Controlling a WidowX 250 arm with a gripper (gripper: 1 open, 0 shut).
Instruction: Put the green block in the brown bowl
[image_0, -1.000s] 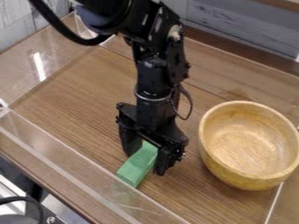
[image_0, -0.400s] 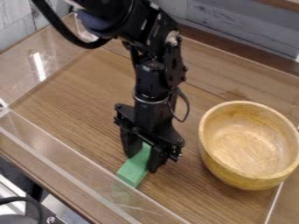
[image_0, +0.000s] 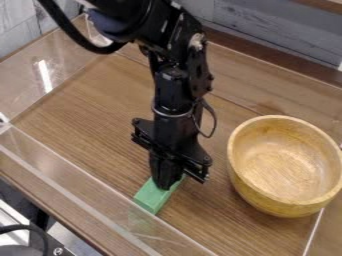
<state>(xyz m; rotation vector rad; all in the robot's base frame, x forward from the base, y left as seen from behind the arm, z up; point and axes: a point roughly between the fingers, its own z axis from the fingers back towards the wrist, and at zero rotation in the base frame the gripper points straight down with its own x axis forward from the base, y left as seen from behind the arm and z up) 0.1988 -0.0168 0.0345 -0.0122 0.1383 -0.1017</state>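
Along the near left side of the wood-grain table (image_0: 80, 110) runs a clear, shiny strip (image_0: 74, 180) that catches the light. Just beyond it, close to the table's front, lies the flat, elongated bright green block (image_0: 151, 196). Its near end points toward the front left corner, and its underside rests on the table. The far end of the green block shows just past the fingers of the black gripper (image_0: 168, 180), which points straight down. The fingers are drawn in close together over the block's top, holding nothing; the block is not lifted.

To the right of the gripper, near but clearly apart from it, sits the round, thick-walled light tan wooden bowl (image_0: 278, 207), upright on the table, its hollow showing only bare wood grain. The green block is outside the bowl, to its left.

Above the gripper the black robot arm (image_0: 177, 75) rises upright, then bends away toward the upper left, with a thin black cable (image_0: 211, 116) looping beside the wrist. Behind the table's far edge are grey horizontal boards (image_0: 274, 25).
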